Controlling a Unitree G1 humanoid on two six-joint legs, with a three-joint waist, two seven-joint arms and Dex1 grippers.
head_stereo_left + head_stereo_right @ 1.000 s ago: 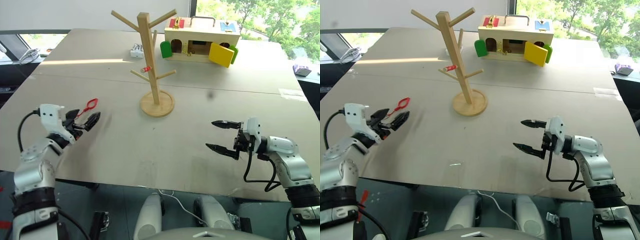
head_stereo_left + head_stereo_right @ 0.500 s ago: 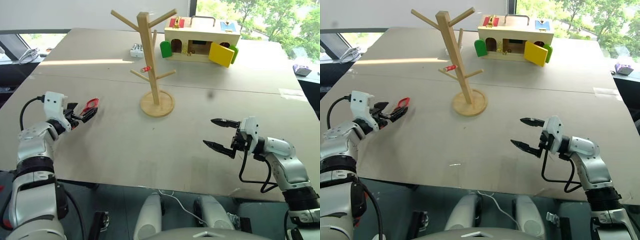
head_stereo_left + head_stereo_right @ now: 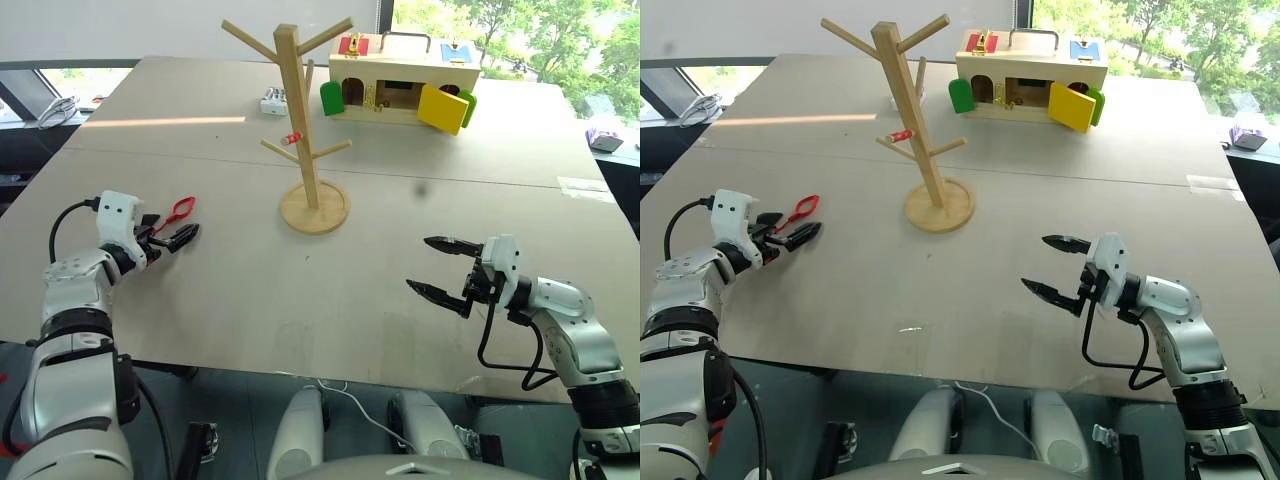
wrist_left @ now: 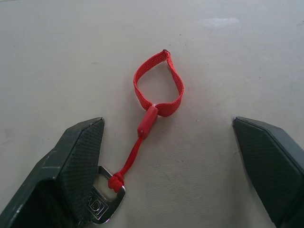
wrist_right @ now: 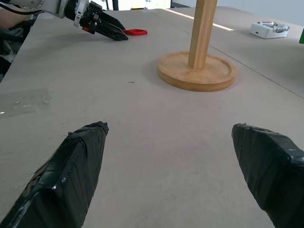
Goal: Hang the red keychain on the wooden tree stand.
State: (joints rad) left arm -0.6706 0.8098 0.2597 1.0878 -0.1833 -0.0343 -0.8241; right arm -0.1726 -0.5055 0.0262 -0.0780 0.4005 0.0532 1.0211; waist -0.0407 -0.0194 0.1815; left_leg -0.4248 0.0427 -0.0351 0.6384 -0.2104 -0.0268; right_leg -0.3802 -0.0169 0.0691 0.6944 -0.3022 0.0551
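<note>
Between the left gripper's spread jaws, the red keychain lies loop-end away, metal piece nearest.

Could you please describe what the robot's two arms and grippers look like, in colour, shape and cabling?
Both arms have silvery-grey rounded shells with black joint sections. Each wrist carries a white blocky housing, and a loose black cable loops from it back to the forearm. The left gripper and right gripper each have two black tapering fingers; close up, the fingers show a fine textured surface and blunt, wedge-shaped ends.

Red keychain flat on table, beside left gripper.
</note>
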